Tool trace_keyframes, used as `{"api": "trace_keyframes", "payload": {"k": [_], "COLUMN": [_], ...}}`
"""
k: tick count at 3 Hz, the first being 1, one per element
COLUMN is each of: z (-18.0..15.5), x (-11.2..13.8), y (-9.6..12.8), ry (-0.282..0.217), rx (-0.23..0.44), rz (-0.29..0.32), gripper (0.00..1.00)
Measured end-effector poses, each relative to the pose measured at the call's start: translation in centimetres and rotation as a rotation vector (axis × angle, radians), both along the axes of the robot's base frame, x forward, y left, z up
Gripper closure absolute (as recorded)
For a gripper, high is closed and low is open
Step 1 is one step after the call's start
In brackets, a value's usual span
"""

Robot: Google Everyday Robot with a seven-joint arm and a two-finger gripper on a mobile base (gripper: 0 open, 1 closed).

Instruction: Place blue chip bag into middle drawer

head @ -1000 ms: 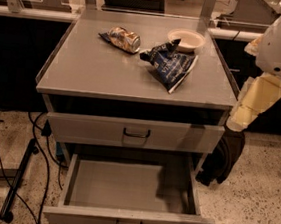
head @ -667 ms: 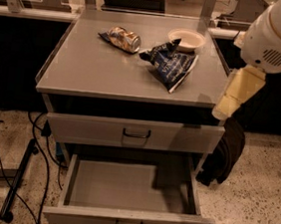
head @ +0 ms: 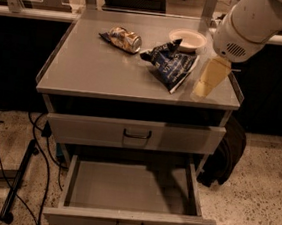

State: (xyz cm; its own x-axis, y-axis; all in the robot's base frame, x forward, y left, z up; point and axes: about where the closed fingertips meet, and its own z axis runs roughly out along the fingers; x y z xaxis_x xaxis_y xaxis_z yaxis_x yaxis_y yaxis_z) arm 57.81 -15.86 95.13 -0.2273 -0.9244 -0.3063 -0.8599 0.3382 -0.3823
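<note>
The blue chip bag (head: pixel 171 65), crumpled dark navy foil with white lettering, lies on the grey cabinet top (head: pixel 95 69), right of centre. My gripper (head: pixel 202 90) hangs from the white arm over the top's right edge, just right of the bag and apart from it, holding nothing. The middle drawer (head: pixel 130 219) is pulled out wide open below, and its grey inside holds nothing.
A white bowl (head: pixel 188 39) sits just behind the bag. A gold-brown crumpled can (head: pixel 122 38) lies at the back centre-left. The upper drawer (head: pixel 136 133) is shut. A dark bag (head: pixel 225 153) leans by the cabinet's right side. Cables and a black pole (head: pixel 18 182) lie on the floor at left.
My gripper and arm have moved left, from beside the cabinet's right side to over the top's right edge, close to the blue chip bag. Nothing else moved.
</note>
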Motion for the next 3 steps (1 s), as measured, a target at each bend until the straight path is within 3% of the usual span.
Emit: {"api": "trace_keyframes", "payload": {"k": [1,2,3], "z": [0.0,-0.4,-1.9], "x": [0.1,0.1,2.3], "y": [0.0,-0.8,-1.4], "ry": [-0.001,-0.002,-0.033], "rx": [-0.001,-0.007,0.022], "rz": [0.001,-0.038,-0.118], "gripper": [0.00,0.00,0.00]}}
